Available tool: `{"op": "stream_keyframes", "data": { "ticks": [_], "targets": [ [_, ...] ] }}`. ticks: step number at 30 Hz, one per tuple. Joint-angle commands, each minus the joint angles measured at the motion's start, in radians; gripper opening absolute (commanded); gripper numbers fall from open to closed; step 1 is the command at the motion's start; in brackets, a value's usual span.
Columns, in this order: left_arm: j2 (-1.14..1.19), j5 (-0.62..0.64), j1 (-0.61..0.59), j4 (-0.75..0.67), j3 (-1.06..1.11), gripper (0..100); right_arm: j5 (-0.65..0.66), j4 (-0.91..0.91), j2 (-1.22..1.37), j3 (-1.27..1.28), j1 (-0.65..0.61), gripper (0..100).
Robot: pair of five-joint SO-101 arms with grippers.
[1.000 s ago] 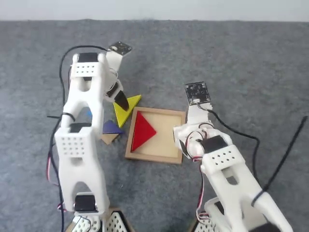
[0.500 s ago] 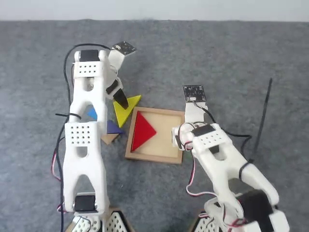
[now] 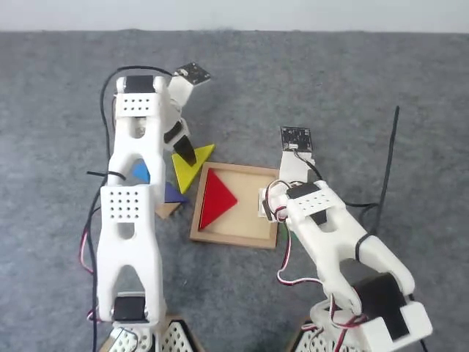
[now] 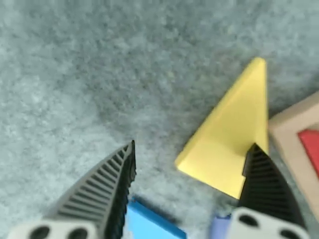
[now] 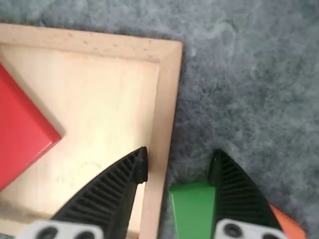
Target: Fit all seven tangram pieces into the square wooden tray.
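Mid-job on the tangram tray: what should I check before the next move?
1. Left gripper open: ok.
2. Yellow triangle centred between its fingers: not ok, one finger overlaps it.
3. Right gripper open: ok.
4. Right gripper clear of tray rim: not ok, it straddles the rim.
5. Green piece clamped: not ok, lies loose beside one finger.
6. Room in tray: ok, red triangle leaves most floor bare.

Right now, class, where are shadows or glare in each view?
High view: even light, no glare on the red triangle. Left wrist view: the yellow triangle has a side face darker than its top. Right wrist view: the wooden tray has faint shade along its inner rim.
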Motion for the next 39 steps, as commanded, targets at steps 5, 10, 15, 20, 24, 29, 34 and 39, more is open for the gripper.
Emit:
{"op": "stream_keyframes", "data": {
  "ticks": [5,10,15,20,24,29,34,39],
  "targets": [
    [-0.101,-0.011,0.051,0.032,0.217,32,-0.011,0.013,-0.002,-0.048,-0.004,21.3],
    [-0.103,-0.006,0.051,0.029,0.22,32,-0.011,0.015,-0.002,-0.048,-0.004,21.3],
    [-0.1,-0.005,0.049,0.031,0.222,32,-0.011,0.015,-0.002,-0.048,-0.002,21.3],
    [-0.098,0.071,0.048,0.032,0.228,32,-0.009,0.015,-0.002,-0.048,-0.002,21.3],
    [-0.098,0.184,0.044,0.032,0.228,32,-0.009,0.015,-0.002,-0.048,-0.002,21.3],
    [-0.097,0.399,0.044,0.032,0.228,32,-0.009,0.015,-0.002,-0.048,-0.002,21.3],
    [-0.098,0.43,0.044,0.032,0.228,32,-0.009,0.015,-0.002,-0.048,-0.002,21.3],
    [-0.126,0.411,0.025,0.034,0.232,32,-0.009,0.015,-0.002,-0.048,-0.002,21.3]
  ]
}}
